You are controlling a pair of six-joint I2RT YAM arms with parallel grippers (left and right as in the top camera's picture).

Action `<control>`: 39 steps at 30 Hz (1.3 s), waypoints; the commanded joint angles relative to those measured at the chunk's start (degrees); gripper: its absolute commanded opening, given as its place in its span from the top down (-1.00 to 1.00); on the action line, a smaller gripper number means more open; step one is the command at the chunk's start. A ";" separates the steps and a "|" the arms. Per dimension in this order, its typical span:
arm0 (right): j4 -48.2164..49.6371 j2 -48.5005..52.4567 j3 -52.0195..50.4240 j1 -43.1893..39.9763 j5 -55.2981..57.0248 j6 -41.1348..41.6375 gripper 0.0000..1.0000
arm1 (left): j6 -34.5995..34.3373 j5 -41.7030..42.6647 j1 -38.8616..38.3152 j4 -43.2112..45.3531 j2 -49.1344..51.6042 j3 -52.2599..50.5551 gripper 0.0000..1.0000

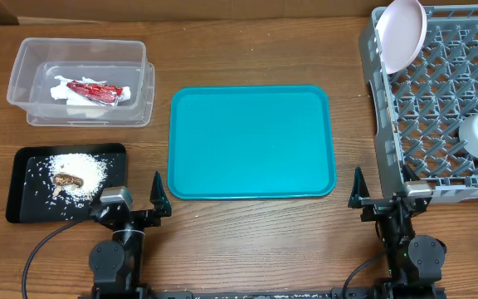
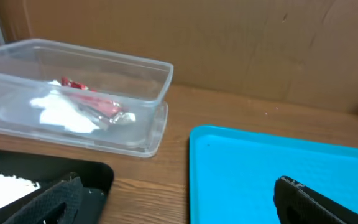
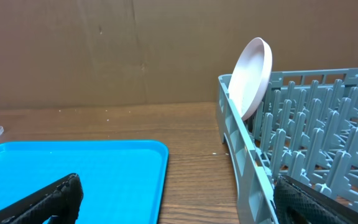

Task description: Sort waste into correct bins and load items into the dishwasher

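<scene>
Black tray (image 1: 25,209) lies just beside left tool (image 1: 133,199).

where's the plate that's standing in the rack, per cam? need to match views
Overhead: plate stands on edge at top right, in the far-left corner of the grey rack.
Left wrist: not in view.
Right wrist: plate right of centre, upper half, at the rack's corner.
Shared landmark: teal tray, seen in all three views.
</scene>
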 commanded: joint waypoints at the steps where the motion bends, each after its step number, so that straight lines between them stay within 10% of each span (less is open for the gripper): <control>1: 0.37 -0.57 -0.59 -0.37 0.15 -0.24 -1.00 | 4.04 -1.31 0.07 0.07 -0.81 -0.42 -1.00; 8: 0.37 -0.57 -0.59 -0.37 0.15 -0.24 -1.00 | 12.63 -1.29 0.07 0.04 -0.81 -0.42 -0.99; 39: 0.37 -0.57 -0.59 -0.37 0.15 -0.24 -1.00 | 12.52 -0.46 0.04 0.09 -0.79 -0.39 -1.00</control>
